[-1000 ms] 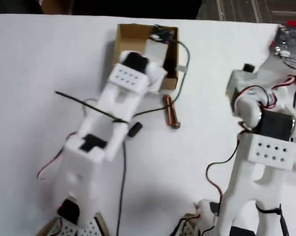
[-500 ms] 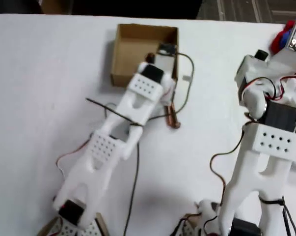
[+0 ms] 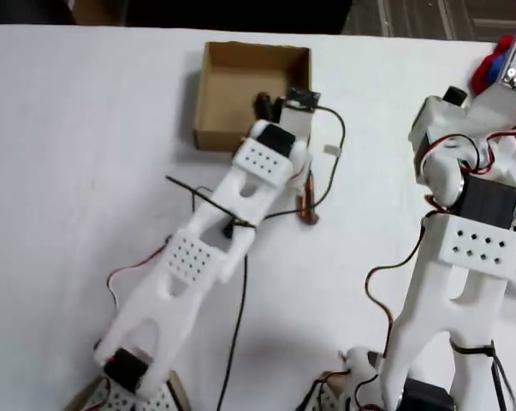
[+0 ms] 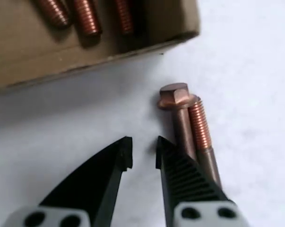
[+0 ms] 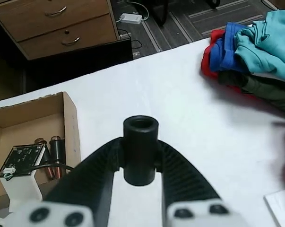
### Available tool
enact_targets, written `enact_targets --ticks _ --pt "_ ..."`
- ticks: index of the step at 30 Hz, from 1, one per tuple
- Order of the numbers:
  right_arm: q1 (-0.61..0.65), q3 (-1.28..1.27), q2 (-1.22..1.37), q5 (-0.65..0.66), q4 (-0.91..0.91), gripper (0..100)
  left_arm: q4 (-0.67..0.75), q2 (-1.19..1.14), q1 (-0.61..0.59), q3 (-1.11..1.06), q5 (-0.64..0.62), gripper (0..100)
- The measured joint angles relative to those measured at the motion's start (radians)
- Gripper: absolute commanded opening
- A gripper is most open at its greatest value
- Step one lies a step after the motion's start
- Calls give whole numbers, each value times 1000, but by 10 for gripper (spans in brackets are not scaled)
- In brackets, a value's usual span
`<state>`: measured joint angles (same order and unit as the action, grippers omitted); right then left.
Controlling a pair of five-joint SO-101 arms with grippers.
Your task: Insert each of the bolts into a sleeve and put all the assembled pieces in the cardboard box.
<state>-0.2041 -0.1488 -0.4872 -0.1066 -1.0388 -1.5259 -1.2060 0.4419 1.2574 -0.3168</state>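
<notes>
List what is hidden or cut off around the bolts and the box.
- Left wrist view: the edge cuts off the boxed bolts; sleeved or not, cannot tell.
- Left wrist view: the left gripper covers one end of the table bolts.
- High view: the left arm hides part of the cardboard box.

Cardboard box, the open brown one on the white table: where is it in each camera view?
High view: open brown cardboard box on the white table's far side.
Left wrist view: its wall beyond the open left gripper and loose copper bolt.
Right wrist view: its wall beyond the held black sleeve.
Shared landmark: copper bolts inside it, in both wrist views.
</notes>
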Motion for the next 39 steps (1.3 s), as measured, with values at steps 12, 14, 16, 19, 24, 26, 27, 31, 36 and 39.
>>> enact_targets --ticks 12,14,16,19,24,26,27,31,36,39 --pt "0 0 0 0 0 19 0 75 5 -2 3 112" --pt "0 0 0 0 0 19 0 75 6 -2 3 112" --pt "0 0 0 0 0 19 0 75 9 -3 3 112" --pt "0 0 0 0 0 19 0 75 26 -3 3 113" --pt "0 0 0 0 0 19 0 75 69 -3 3 113" --pt "0 0 0 0 0 19 0 75 78 -3 3 113" --pt "0 0 0 0 0 19 0 75 78 -3 3 113" --pt "0 0 0 0 0 19 0 75 78 -3 3 113" --pt "0 0 0 0 0 19 2 74 71 -3 3 113" --pt "0 0 0 0 0 19 3 48 40 -3 -2 113"
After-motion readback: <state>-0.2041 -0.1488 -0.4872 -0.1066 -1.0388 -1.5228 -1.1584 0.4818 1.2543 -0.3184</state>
